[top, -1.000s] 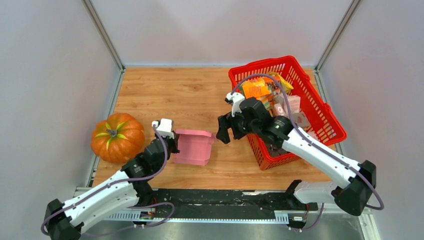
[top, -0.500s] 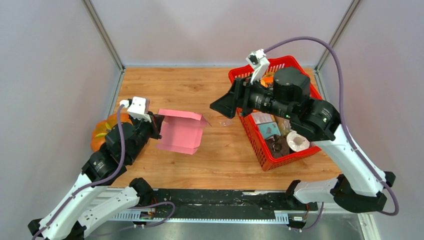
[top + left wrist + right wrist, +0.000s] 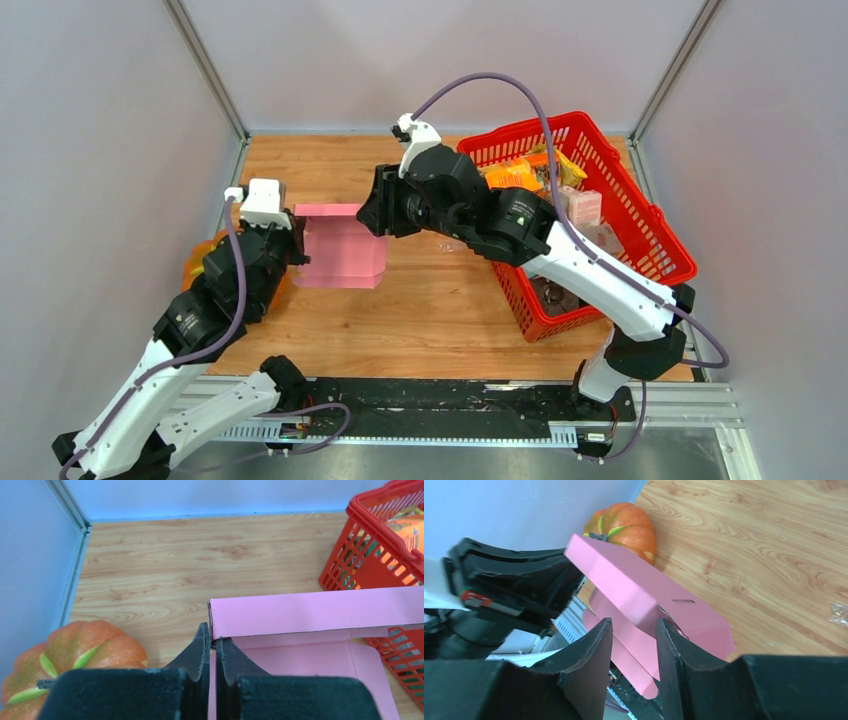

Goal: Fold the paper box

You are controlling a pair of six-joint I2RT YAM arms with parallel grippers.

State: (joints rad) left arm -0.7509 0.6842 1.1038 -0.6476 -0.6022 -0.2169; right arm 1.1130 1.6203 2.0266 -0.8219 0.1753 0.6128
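The pink paper box (image 3: 340, 250) is held up above the wooden table, partly folded, with one long wall standing up and its flaps loose. My left gripper (image 3: 297, 252) is at the box's left edge. In the left wrist view this gripper (image 3: 212, 641) is shut on a thin pink wall of the box (image 3: 310, 612). My right gripper (image 3: 372, 215) is at the box's right end. In the right wrist view its fingers (image 3: 634, 630) stand partly apart, with a pink flap of the box (image 3: 624, 587) between them and a gap showing on the left side.
An orange pumpkin (image 3: 198, 265) sits at the left behind my left arm, close to the wall; it also shows beyond the box (image 3: 626, 522). A red basket (image 3: 640, 200) of groceries stands at the right. A small clear wrapper (image 3: 839, 612) lies on the wood.
My right arm has swung left from the basket to the box's right end, and its jaws have narrowed around a flap. My left gripper has kept its grip and raised the box.
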